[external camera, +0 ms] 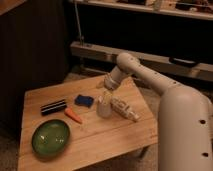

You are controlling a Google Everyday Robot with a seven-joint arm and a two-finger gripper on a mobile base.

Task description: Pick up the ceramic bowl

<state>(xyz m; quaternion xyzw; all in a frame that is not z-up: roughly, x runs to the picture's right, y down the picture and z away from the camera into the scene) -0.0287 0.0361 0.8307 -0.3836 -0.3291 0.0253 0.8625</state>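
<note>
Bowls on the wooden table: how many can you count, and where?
1. The ceramic bowl lies near the front-left corner of the table. The tool is over the table's middle, away from the bowl. No other bowl seems hidden.

Claw [104, 106] right of ceramic bowl [51, 137]

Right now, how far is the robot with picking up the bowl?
Done: nothing yet. The bowl sits on the table, untouched, at the lower left of the view.
In hand: the gripper hangs over the middle of the table, well apart from the bowl.
Left: reach the bowl, grasp it and lift it.
</note>
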